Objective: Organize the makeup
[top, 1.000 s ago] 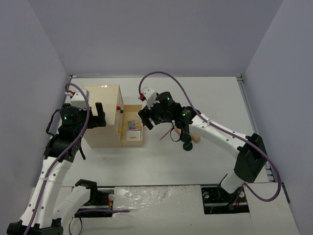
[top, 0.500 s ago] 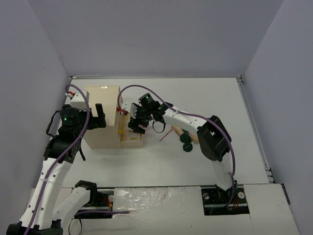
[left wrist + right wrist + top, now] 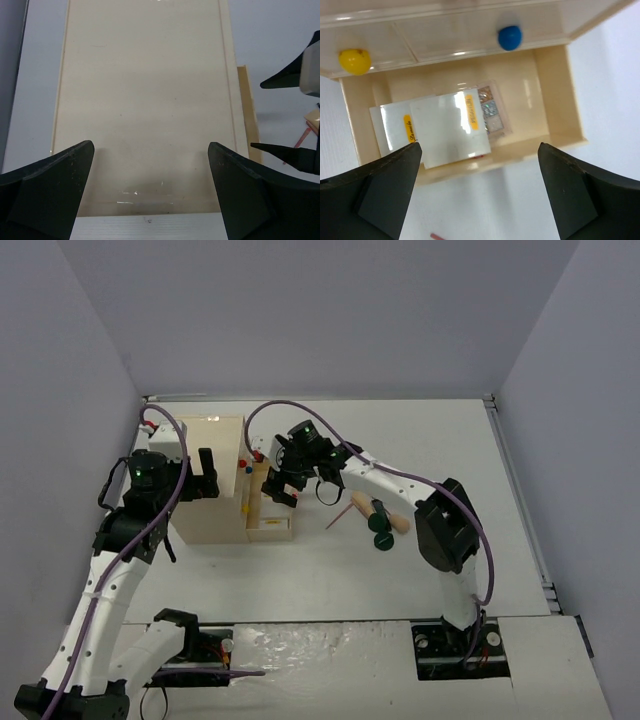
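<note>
The cream box (image 3: 208,505) has one drawer (image 3: 272,530) pulled open to its right. In the right wrist view the drawer (image 3: 560,95) holds two white flat cards (image 3: 451,130) with yellow labels and a multicoloured palette (image 3: 490,112) partly under them. My right gripper (image 3: 282,488) hovers open and empty over the drawer. On the table lie dark green round compacts (image 3: 380,530), a beige rounded piece (image 3: 390,517) and a thin reddish-pink pencil (image 3: 340,514). My left gripper (image 3: 205,478) is open above the box top (image 3: 145,100).
Blue (image 3: 510,37) and yellow (image 3: 354,60) knobs mark the shut drawers beside the open one. Grey walls close in the left, back and right. White table stretches right of the loose makeup.
My right gripper has moved slightly left and lower over the open drawer. The left arm shifted slightly.
</note>
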Available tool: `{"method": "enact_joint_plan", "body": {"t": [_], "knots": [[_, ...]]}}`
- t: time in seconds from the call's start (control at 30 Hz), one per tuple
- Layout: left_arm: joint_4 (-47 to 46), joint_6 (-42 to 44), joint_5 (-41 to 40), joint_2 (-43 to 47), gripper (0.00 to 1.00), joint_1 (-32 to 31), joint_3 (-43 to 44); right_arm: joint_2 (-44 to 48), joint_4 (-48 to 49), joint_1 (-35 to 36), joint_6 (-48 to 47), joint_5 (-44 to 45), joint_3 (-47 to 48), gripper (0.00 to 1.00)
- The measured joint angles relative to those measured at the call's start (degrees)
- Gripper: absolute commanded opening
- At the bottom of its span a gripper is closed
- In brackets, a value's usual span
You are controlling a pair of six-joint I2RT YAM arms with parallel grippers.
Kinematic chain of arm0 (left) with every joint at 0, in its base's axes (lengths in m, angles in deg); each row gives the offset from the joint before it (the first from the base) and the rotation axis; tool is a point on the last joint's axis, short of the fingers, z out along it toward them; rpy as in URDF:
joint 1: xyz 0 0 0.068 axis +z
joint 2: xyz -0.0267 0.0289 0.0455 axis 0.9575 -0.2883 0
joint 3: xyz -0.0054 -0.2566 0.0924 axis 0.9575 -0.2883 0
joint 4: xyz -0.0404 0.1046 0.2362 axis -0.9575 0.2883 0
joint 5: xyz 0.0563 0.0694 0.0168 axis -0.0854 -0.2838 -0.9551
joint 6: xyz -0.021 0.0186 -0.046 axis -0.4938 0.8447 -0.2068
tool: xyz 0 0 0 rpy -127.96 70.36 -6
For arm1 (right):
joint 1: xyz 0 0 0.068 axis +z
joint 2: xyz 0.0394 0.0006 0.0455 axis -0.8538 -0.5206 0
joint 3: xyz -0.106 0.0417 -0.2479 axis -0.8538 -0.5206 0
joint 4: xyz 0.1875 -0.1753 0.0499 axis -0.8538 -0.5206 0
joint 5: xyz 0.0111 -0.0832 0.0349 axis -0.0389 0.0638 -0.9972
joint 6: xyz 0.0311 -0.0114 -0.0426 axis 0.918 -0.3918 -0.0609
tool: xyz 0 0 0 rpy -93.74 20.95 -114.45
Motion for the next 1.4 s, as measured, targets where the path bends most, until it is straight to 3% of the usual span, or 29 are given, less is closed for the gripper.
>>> {"method": "enact_joint_plan", "body": {"t": [0.3, 0.47, 0.8, 1.13, 1.4], "knots": [[2.79, 0.06, -4.33, -10.1, 0.97, 0.4, 16.38, 14.43, 3.37, -6.87, 12.09, 7.38, -11.04, 0.91], [4.16, 1.86, -4.28, -16.81, 0.97, 3.04, 23.11, 16.01, 5.62, -7.82, 15.36, 7.92, -17.0, 0.87], [7.21, 3.27, 5.64, -27.66, 0.97, 16.07, 24.19, 11.21, 8.0, -7.28, 13.33, 1.86, -20.87, 0.87], [7.43, 2.72, 16.01, -29.93, 0.97, 16.59, 23.06, 2.15, 10.34, -7.42, 6.55, -5.55, -18.14, 0.87], [6.61, 0.75, 18.84, -30.59, 0.97, 16.65, 22.7, -5.78, 10.84, -7.43, 2.34, -11.89, -10.7, 0.87]]}}
